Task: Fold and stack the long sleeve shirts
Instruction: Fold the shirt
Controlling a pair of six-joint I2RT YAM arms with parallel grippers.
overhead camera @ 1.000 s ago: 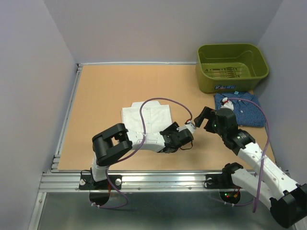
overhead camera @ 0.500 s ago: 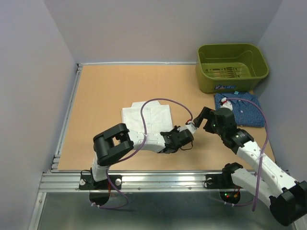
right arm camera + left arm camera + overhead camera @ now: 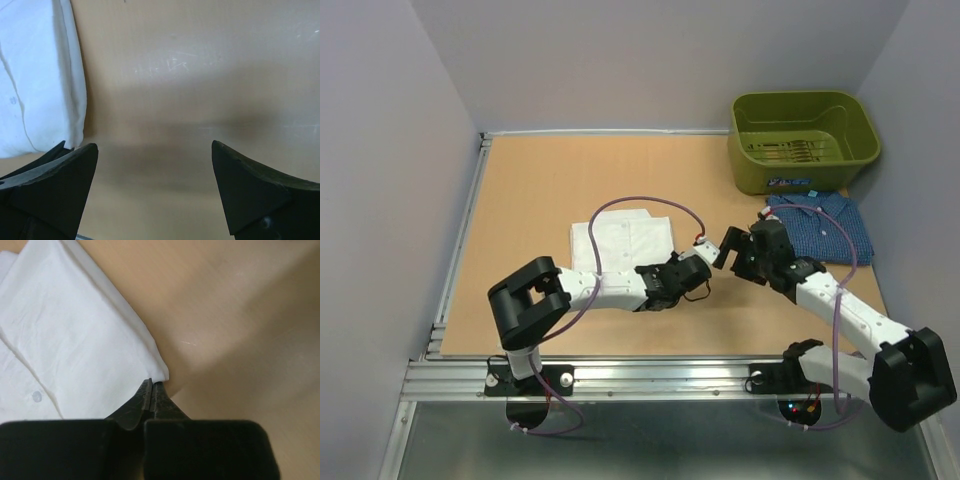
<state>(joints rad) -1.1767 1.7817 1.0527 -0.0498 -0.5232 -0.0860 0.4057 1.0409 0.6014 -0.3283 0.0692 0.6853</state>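
The white shirt [image 3: 615, 240] lies folded into a flat, smooth rectangle mid-table [image 3: 570, 180], which is matte tan board. One small pale button [image 3: 36, 396] shows on its placket. The left claw [image 3: 152, 386] has its thin black fingers pressed together on the shirt's near right corner hem. The right claw [image 3: 152, 170] gapes wide just beside that corner, holding nothing. The blue shirt [image 3: 825, 228], finely patterned, lies folded below the glossy olive plastic bin [image 3: 790, 170]. The bin's label [image 3: 788, 182] is unreadable.
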